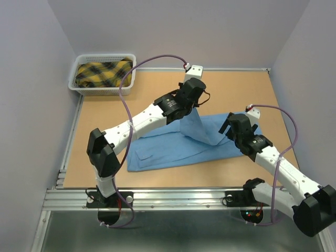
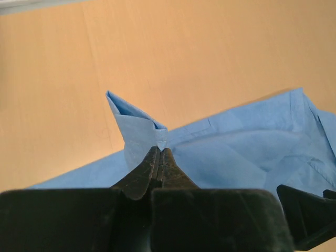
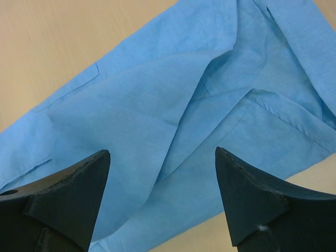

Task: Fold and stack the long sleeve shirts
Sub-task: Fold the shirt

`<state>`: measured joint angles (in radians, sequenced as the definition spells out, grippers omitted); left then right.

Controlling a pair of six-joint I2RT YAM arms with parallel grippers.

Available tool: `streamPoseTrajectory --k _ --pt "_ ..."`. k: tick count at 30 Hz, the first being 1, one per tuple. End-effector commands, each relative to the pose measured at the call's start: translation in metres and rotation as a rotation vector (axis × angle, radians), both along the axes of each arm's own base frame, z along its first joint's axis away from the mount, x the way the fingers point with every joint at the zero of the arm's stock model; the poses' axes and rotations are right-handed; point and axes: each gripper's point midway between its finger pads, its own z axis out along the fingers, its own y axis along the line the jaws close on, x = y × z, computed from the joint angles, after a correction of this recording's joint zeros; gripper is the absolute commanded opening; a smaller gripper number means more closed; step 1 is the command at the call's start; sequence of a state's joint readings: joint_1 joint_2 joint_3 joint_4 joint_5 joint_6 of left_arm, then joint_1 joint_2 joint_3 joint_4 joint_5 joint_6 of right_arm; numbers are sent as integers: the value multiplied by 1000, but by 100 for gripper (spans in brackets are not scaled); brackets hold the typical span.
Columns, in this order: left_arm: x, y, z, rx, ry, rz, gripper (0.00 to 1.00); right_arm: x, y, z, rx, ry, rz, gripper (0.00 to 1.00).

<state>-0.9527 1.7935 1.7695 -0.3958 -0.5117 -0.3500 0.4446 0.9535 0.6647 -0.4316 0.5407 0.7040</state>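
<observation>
Bench (image 1: 157, 89): tan top, a wide stretch in the left wrist view, only corners in the right.

Light blue shirt (image 1: 173, 144): lies across the middle of the bench, part under the left forearm. Collar and cuffs hard to make out from above.

White basket (image 1: 105, 56): far-left of the shirt, well apart, holding a yellow-and-black plaid cloth (image 1: 102, 73). Only the top view shows it.

Left gripper (image 2: 160, 152): over the shirt's far edge. From above its fingertips are hidden under the wrist and the cloth rises to it in a tent. Its own camera shows the jaws pressed together, pinching a small fold.

Right gripper (image 3: 161, 151): over the shirt's right end, fingers spread wide. Contact with the cloth unclear.
</observation>
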Motion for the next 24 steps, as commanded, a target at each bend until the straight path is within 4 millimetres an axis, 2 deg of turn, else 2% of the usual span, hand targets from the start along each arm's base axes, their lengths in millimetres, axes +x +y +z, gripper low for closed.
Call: streamPoseTrajectory --k 1,2,3,5,6,8,9,10,12,16,17,19,20,22,23,24 --pt "1 23 37 13 -102 3 0 26 -7 43 16 -94 -64 85" --pt "2 24 47 -11 -124 -7 0 29 -7 43 24 -84 -59 85" --pt "6 30 54 -26 -141 -1 0 34 -18 43 31 -75 -88 85" --pt "6 37 72 -59 -170 -26 0 45 -17 36 75 -26 -58 84" --pt "7 40 81 -73 -186 -29 0 52 -31 37 96 -20 -92 84" --pt "5 41 91 -83 -204 -44 0 60 -33 28 126 21 -79 84" --pt "3 41 94 -86 -207 -57 0 65 -41 28 140 24 -95 84" --pt "-1 43 101 -100 -220 -71 0 70 -41 27 157 27 -88 84" --pt "-4 39 100 -114 -241 -111 0 80 -40 25 201 46 -75 84" --pt "6 38 106 -58 -321 -146 0 94 -47 23 278 35 -98 84" --pt "8 36 117 -66 -343 -160 0 96 -42 23 301 35 -76 84" --pt "14 29 119 -67 -350 -173 0 102 -37 20 324 30 -59 84" --pt "15 26 130 -66 -379 -197 0 103 -32 21 346 25 -36 84" --pt "17 24 140 -74 -405 -205 0 107 -31 20 353 18 -33 84" --pt "20 23 147 -72 -428 -209 0 108 -40 20 358 12 -59 84" --pt "21 22 158 -85 -457 -207 0 108 -40 19 360 11 -63 84"
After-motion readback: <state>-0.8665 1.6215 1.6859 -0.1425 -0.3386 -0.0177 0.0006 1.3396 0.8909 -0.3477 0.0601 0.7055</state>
